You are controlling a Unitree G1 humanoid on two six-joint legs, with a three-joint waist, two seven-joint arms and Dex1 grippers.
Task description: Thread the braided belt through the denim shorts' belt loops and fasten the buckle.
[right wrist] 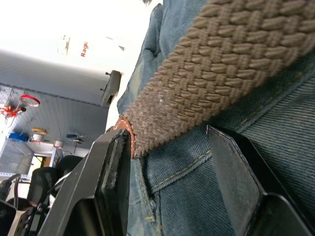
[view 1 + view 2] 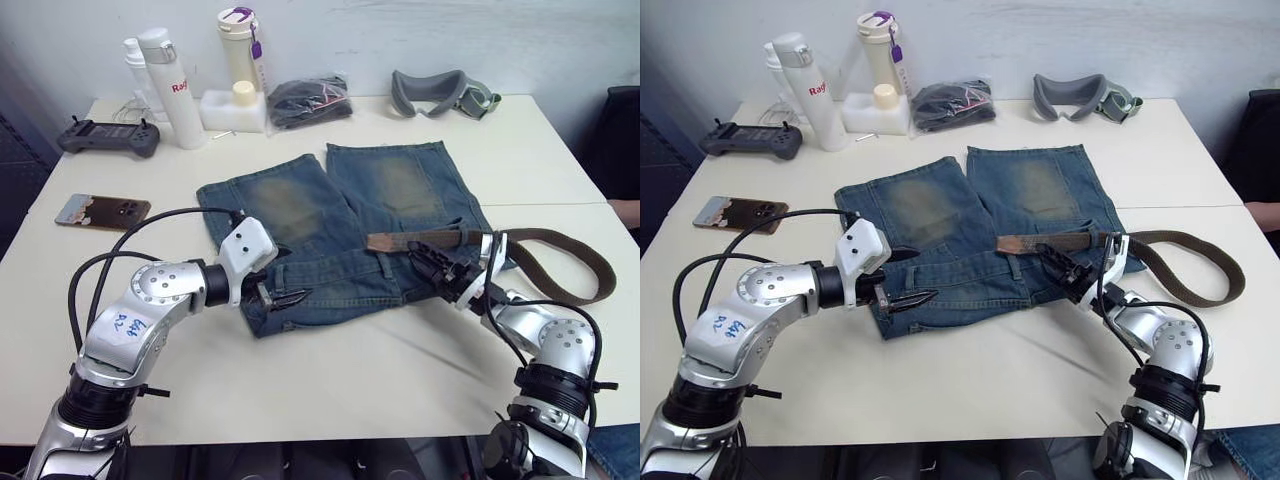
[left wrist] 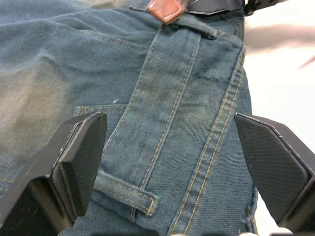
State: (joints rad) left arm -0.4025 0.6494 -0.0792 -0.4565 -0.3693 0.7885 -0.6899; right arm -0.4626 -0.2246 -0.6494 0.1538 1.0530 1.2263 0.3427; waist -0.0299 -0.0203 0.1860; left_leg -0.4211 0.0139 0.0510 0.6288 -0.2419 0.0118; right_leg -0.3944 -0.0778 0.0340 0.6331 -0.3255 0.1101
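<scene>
White tabletop (image 2: pixel 330 370) carries the faded blue denim shorts (image 2: pixel 340 230), waistband toward the robot; the dark brown braided belt (image 2: pixel 560 262) lies across that waistband, looping off to the right; the left gripper (image 2: pixel 283 297) hovers over the waistband, fingers apart; the right gripper (image 2: pixel 432 268) has its fingers open either side of the belt.

Bright and even from overhead, soft shadows on the white surface (image 2: pixel 420 360), close wrist views sharp but overexposed at edges.
</scene>
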